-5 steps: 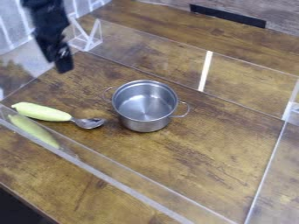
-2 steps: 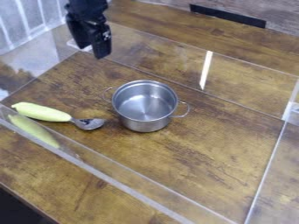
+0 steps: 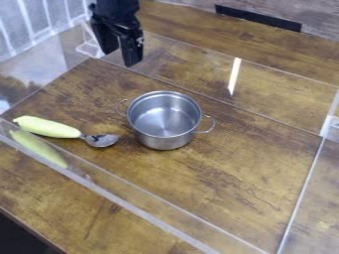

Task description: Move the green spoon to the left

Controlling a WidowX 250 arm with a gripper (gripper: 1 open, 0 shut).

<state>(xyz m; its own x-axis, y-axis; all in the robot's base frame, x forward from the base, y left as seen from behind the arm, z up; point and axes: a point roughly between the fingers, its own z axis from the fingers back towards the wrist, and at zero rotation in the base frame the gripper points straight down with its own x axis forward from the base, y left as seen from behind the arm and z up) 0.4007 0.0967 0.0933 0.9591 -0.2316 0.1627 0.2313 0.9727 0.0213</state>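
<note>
The green spoon [image 3: 59,130] lies flat on the wooden table at the left, its yellow-green handle pointing left and its silver bowl toward the pot. My gripper [image 3: 129,52] hangs at the upper left of the view, pointing down, well above and behind the spoon. Its black fingers stand apart, open, with nothing between them.
A round steel pot [image 3: 166,119] with two small handles stands right of the spoon's bowl. A clear plastic barrier [image 3: 172,213] runs along the table's front and right sides. White rails [image 3: 34,25] stand at the far left.
My gripper has travelled rightward and slightly up across the view, from the far upper left toward the area behind the pot. The spoon and pot have stayed put.
</note>
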